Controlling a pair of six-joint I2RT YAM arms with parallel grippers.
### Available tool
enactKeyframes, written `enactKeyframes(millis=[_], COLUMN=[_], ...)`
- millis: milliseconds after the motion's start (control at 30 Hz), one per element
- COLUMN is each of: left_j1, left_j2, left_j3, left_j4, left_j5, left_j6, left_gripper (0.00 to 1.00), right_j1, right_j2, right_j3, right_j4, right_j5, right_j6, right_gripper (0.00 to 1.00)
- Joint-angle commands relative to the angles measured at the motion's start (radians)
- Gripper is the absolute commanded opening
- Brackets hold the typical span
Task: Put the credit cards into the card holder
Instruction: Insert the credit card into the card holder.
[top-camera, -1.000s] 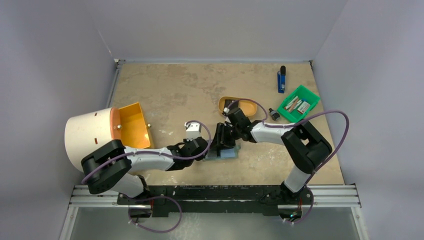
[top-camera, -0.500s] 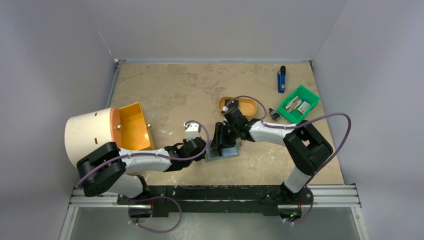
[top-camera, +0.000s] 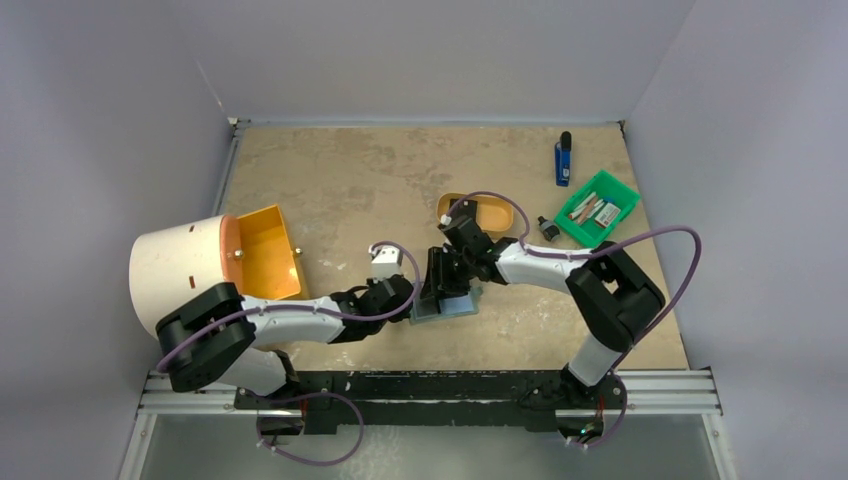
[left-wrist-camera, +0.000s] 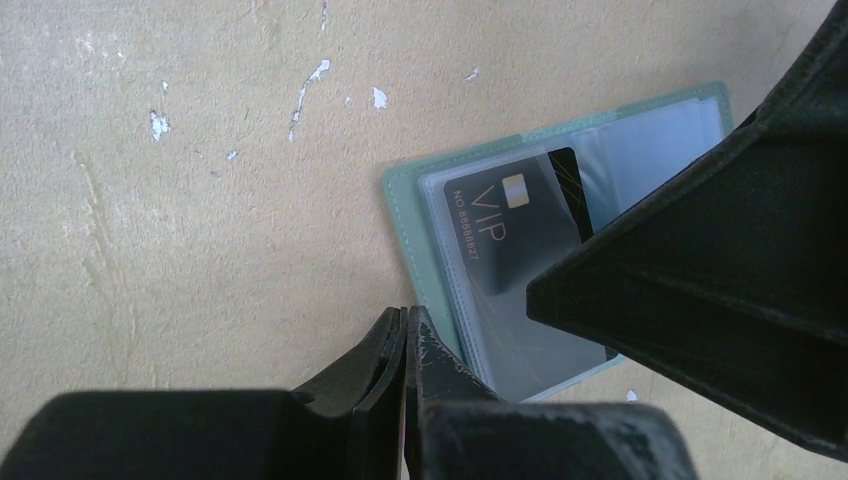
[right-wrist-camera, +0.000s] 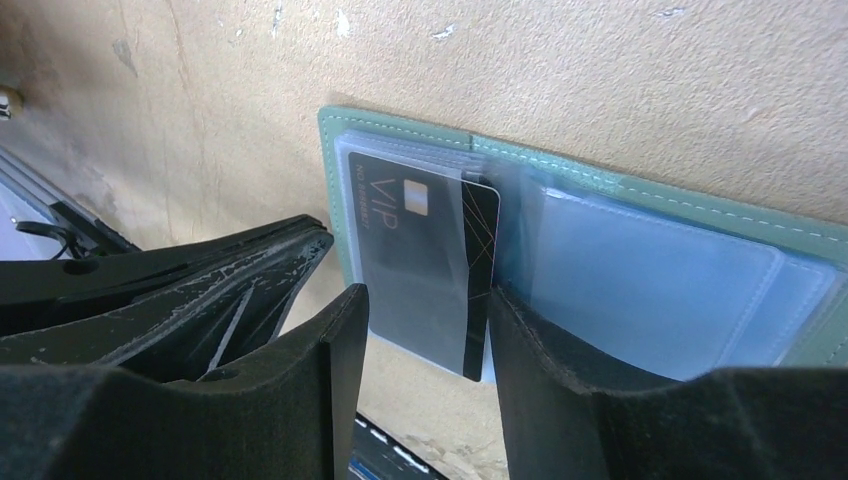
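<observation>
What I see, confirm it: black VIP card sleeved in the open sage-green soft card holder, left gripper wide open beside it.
Not open: the left wrist view shows the left gripper shut beside the open sage-green soft card holder, black VIP card sleeved inside.

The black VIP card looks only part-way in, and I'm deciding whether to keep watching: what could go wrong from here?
1. The black VIP card has one edge outside the clear sleeve; a push from the open right hand might buckle the soft plastic instead of seating it.
2. The shut left hand meets the card holder only at one edge, so the holder could slide or pivot.
3. Both hands crowd together and may bump.
</observation>
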Motion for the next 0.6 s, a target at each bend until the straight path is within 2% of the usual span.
enactKeyframes(millis=[0, 267, 500, 567], left_j1=[-0.007, -0.007, -0.007, -0.007], left_j2=[0.011, 0.013, -0.03, -0.05], left_j3=[0.022, 0.022, 0.016, 0.018], left_j4=[0.052, 0.069, 0.017, 0.001], left_j5=[0.017, 0.028, -0.027, -0.043], left_j6=[0.021, 0.026, 0.017, 0.02], left_gripper=[0.0, 0.0, 0.0, 0.0], right_j1=[0.016, 0.02, 0.02, 0.021], right_j2=[0.01, 0.01, -0.068, -0.094], right_j3=[0.045, 0.033, 0.046, 0.054], right_j4=[-0.003, 0.04, -0.105, -0.141], right_j5=[-0.021, -0.052, 0.1, 0.122], right_j6=[-0.004, 0.0, -0.03, -0.043], right_gripper=[0.5, 0.5, 0.54, 0.59])
